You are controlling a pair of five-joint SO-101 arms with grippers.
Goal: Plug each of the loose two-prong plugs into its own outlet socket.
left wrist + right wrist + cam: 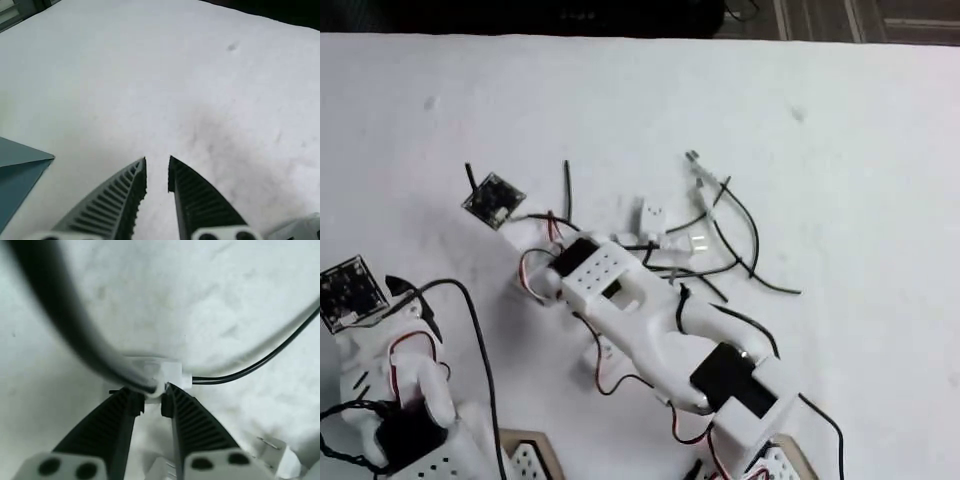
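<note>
Nearest lens: thick black cable (65, 325), draped across white plug (159, 371). Flat on tabletop (225, 290), mid-table among loose cords (775, 286), near edge beneath right gripper (152, 402) fingertips, almost closed. Long axis crosswise to fingers, thin cord (250, 367) leaving one end; prong end hidden, heading unclear. Likely step: gripping plug. Seat between fingers, hold level, clear cable before lifting. Second plug (272, 446) just beside, prongs showing. Left gripper (157, 175) well apart, fingers slightly parted, empty.

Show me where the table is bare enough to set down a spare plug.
Bare: the far strip of table beyond the wires, and the right side between them and the edge. Crowded: the middle, where wires, plugs and the right arm overlap; the near left corner holds the left arm.
</note>
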